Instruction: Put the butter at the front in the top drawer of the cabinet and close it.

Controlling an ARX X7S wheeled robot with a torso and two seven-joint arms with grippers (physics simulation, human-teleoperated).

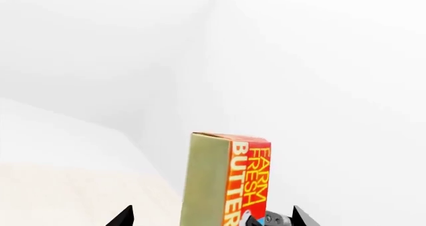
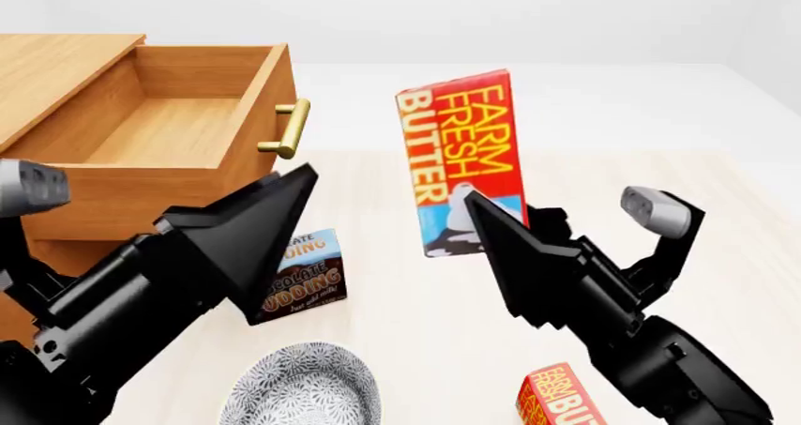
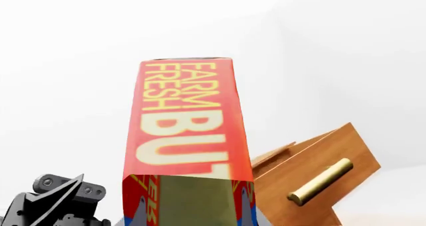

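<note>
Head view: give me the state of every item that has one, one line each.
top drawer: pulled open, nothing visible inside.
butter: lifted upright, held by right gripper.
second butter carton: lying on the table.
pudding box: propped up, tilted.
left gripper: holding nothing.

Bright, washed-out room here, soft even light everywhere and only faint shadows. Underfoot, a pale cream surface with a light grain runs from near to far, fading into white farther back. Beyond it a plain white wall closes the far side, and on the far right a dim seam hints at a corner. From the left wrist view, it's the same story: blank white planes meeting in a barely visible edge. The one piece of furniture is on the left: the orange-brown wooden cabinet, its top drawer standing open toward the right, brass bar handle catching the light.
</note>
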